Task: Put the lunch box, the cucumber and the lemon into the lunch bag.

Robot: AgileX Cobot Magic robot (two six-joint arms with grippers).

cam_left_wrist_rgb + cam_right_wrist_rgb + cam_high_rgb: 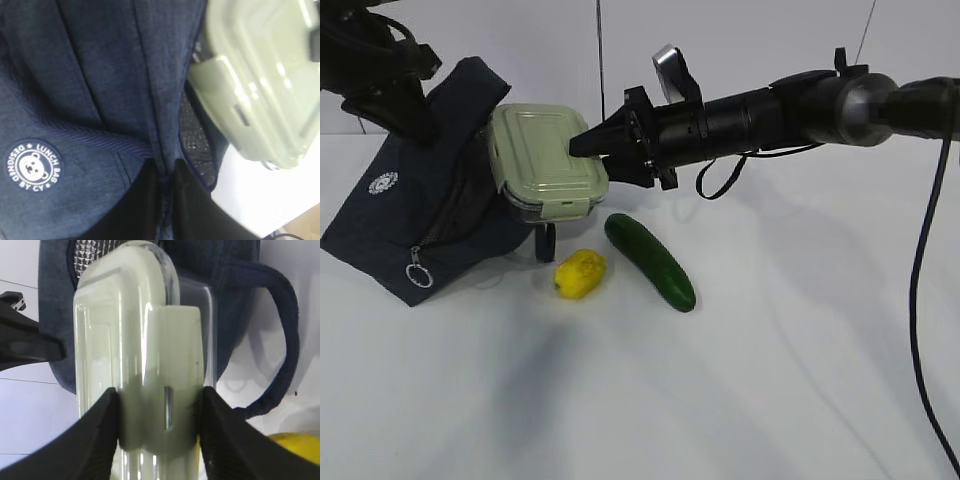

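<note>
1. Right now your right gripper (582, 143) has its fingers (100, 435) clamped on the lunch box (546, 160), one finger on each broad face at the lid's snap tab, as the right wrist view shows.
2. You hold the lunch box tipped on edge and off the desk (740, 380), its far end at the open mouth of the lunch bag (430, 200); whether it has entered, you cannot tell.
3. Your left gripper (167, 200) sits at the bag's upper left side in the exterior view; in the left wrist view its dark fingers (145, 200) are pressed together on a fold of the navy fabric, holding the bag up.
4. The bag's round white logo (34, 167) faces the left wrist camera, and the zipper's ring pull (419, 275) hangs low at the front.
5. The lemon (580, 273) lies on the desk just below the lunch box.
6. The cucumber (650, 261) lies slanted just beside the lemon, on its right, not touching it.
</note>
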